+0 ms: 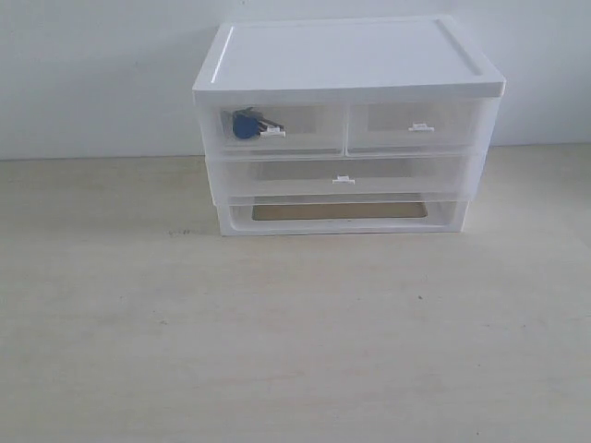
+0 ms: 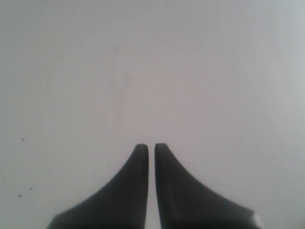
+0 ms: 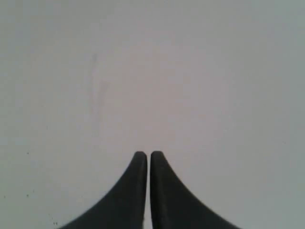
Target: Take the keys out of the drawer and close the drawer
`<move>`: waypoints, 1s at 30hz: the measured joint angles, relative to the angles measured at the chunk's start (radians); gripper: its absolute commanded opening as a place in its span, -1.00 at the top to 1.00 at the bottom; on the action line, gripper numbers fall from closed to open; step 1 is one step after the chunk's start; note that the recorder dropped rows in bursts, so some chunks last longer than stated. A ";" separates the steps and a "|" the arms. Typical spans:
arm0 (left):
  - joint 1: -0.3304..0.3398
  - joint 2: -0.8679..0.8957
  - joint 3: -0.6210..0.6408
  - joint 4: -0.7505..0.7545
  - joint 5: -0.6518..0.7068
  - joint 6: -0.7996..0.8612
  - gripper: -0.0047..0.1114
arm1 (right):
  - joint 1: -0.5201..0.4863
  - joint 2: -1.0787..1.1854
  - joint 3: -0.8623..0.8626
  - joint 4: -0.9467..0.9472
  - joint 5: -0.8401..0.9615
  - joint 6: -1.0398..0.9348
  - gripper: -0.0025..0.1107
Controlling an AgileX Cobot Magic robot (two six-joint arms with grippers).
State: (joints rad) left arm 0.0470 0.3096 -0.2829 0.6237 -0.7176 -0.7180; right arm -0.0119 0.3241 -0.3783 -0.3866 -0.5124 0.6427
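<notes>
A white translucent drawer unit (image 1: 346, 65) stands at the back of the table. Its top-left small drawer (image 1: 300, 132) is pushed in, with a tiny white tab handle (image 1: 272, 133). Through the drawer's front I see the keys (image 1: 246, 123), with a round blue fob, at the drawer's left end. Neither arm shows in the exterior view. My left gripper (image 2: 151, 146) is shut with nothing in it, over a plain pale surface. My right gripper (image 3: 148, 153) is shut and empty too, over the same kind of surface.
The matching small drawer (image 1: 416, 125) sits to the right and a full-width drawer (image 1: 343, 175) below, both pushed in. An open slot (image 1: 338, 211) lies at the unit's base. The pale wooden table (image 1: 277, 332) stretches in front; a white wall stands behind.
</notes>
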 measured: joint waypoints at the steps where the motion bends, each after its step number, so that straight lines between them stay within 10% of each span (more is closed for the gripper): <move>1: 0.000 0.034 -0.005 0.004 -0.014 -0.002 0.84 | 0.000 0.045 -0.011 -0.014 0.002 0.014 0.93; 14: 0.000 0.849 -0.019 0.217 -0.478 0.165 0.84 | 0.060 0.780 -0.047 -0.297 -0.213 0.090 0.93; 30: -0.238 1.321 -0.311 0.271 -0.366 0.344 0.84 | 0.103 1.238 -0.285 -0.307 -0.212 0.002 0.93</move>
State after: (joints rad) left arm -0.1911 1.6310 -0.5941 0.8951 -1.0833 -0.3744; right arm 0.0909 1.5618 -0.6630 -0.6934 -0.7246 0.6449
